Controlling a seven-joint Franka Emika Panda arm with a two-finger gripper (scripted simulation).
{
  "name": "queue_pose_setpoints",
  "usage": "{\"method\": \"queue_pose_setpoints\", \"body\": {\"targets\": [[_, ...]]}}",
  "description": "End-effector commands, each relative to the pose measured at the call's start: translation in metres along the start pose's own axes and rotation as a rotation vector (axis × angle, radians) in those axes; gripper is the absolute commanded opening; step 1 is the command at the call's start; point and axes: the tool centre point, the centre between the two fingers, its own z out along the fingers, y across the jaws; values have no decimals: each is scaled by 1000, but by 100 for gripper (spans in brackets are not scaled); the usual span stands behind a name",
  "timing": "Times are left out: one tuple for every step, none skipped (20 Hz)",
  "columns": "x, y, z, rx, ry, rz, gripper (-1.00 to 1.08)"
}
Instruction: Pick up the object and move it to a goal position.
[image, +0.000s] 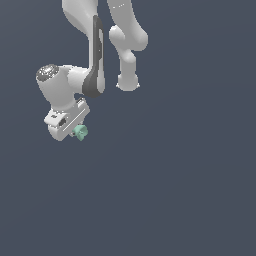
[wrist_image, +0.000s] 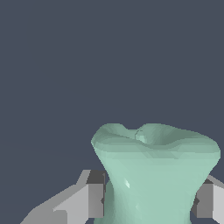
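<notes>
You have the Panda arm (image: 95, 55) hanging in from the upper left of the exterior view, its smooth white rounded links broken by a dark grey band along one segment, and a second bulbous white section ending in a flared foot near the top centre. Your gripper (image: 77, 131) sits at the left of that frame, a blocky white hand tilted on a diagonal below a domed wrist joint with a speckled cap. At its lower tip you can see the object (image: 80, 132), a tiny mint-green piece peeking out from the fingers, much smaller than the hand. In the wrist view the object (wrist_image: 155, 175) fills the lower right of the frame: a glossy, faceted mint-green form, wide and lobed at its far end with a shallow dimple in the middle, then narrowing to a pinched waist nearer the camera. Your fingers (wrist_image: 94, 194) show as flat grey-and-white blocks with darker pads, one pressed against each side of that waist, so the claw is clenched on the object. All around it lies a flat, featureless slate-blue ground (image: 175, 190).
</notes>
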Motion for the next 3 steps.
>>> {"method": "queue_pose_setpoints", "body": {"targets": [[-2,2,-1,0,0,-2,-100],[-1,2,0,0,0,-2,-100],[-1,2,0,0,0,-2,-100]]}}
